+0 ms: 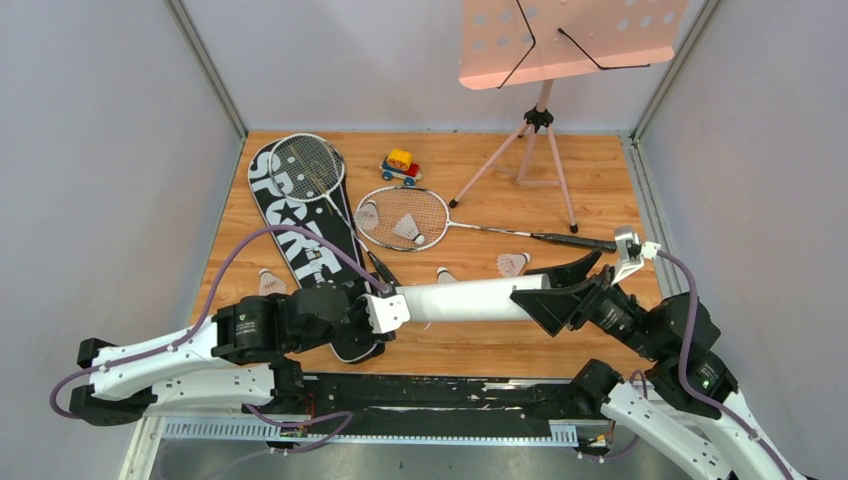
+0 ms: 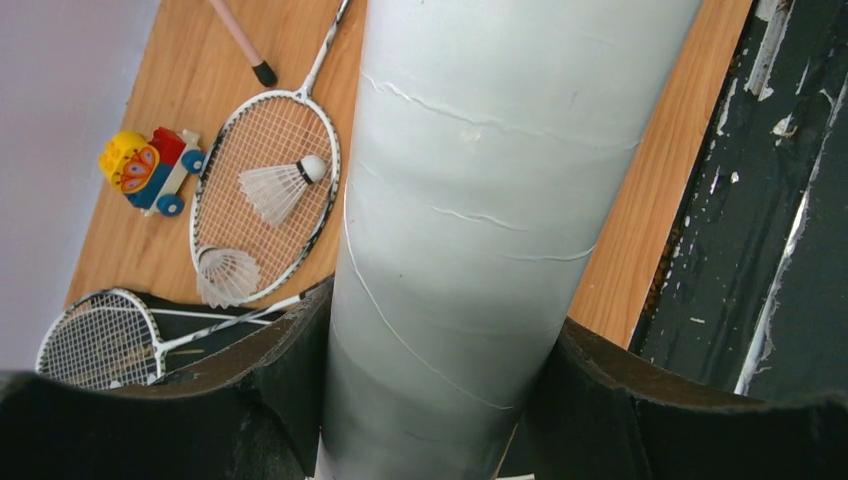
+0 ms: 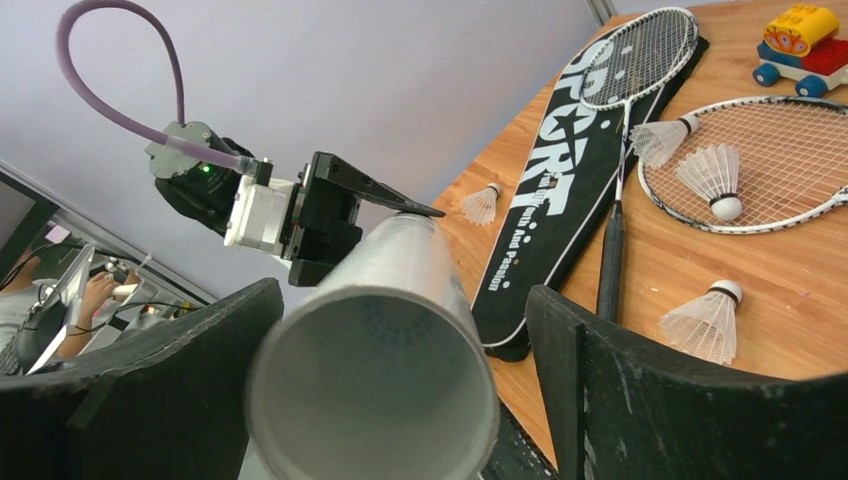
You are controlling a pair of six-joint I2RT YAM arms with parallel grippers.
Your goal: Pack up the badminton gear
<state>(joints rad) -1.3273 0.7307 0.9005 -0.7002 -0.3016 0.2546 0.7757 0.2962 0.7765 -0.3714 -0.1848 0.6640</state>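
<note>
We see a wooden counter (image 1: 480, 160) with grey walls on three sides. At its back stands a pink music stand (image 1: 570, 40) on a tripod.

A long black bag (image 1: 285, 205) lettered SPORT lies flat on the left side, running from the far corner toward the left arm. The first racket (image 1: 307, 167) rests on top of it, with its head at the far end. The second racket (image 1: 403, 218) lies on the wood just right of the bag, its handle pointing right.

The white tube (image 1: 470, 298) is up off the counter, tilted with its right end higher, above the near edge and spanning the space between the two arms. The left tool (image 2: 442, 320) is clamped on the tube's left end, and its black fingers (image 2: 290, 380) press against both sides. The right tool (image 3: 402, 292) is spread wide around the tube's open right end. Its fingers (image 3: 620, 400) straddle the mouth, with a clear gap on one side, so it grips nothing.

Of the shuttlecocks (image 1: 407, 228), two lie on the second racket's strings and one lies left of the bag. Two more sit on bare wood just beyond the tube.

A small toy car (image 1: 401, 166) stands near the two racket heads.
</note>
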